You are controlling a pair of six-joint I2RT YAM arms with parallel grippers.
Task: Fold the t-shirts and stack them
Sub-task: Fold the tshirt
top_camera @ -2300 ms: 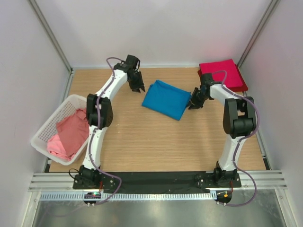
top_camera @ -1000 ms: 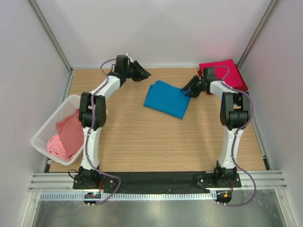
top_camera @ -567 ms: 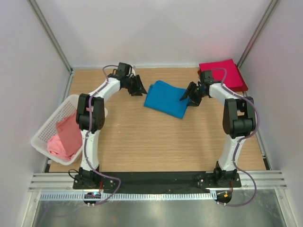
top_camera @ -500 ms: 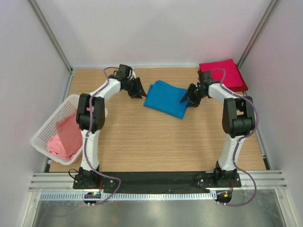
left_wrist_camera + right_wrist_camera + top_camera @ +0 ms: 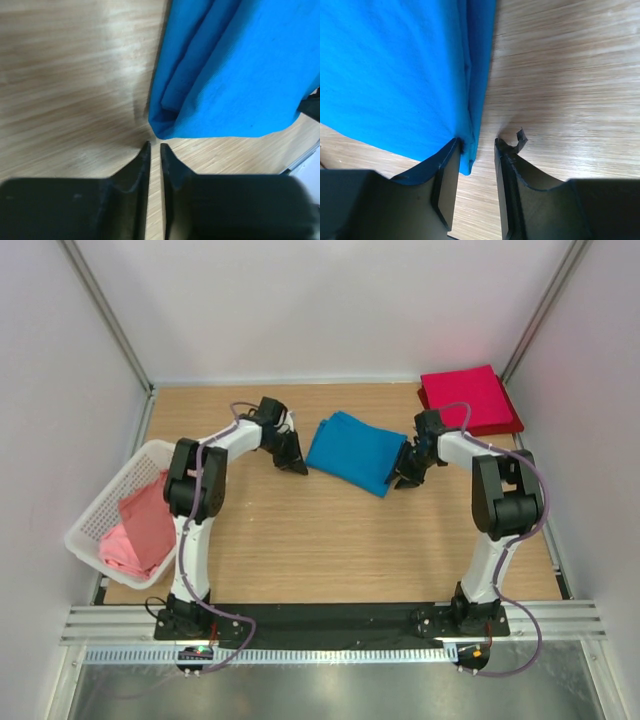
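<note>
Left tool [image 5: 298, 465], right tool [image 5: 399, 482] nearer t-shirt [image 5: 352, 450]

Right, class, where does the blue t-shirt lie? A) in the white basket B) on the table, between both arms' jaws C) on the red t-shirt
B: the blue t-shirt lies on the table, apart from the red t-shirt and the basket.

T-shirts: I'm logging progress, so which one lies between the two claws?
The blue shirt, folded, in the middle. The red shirt lies in the far right corner, and the pink shirt is in the basket.
</note>
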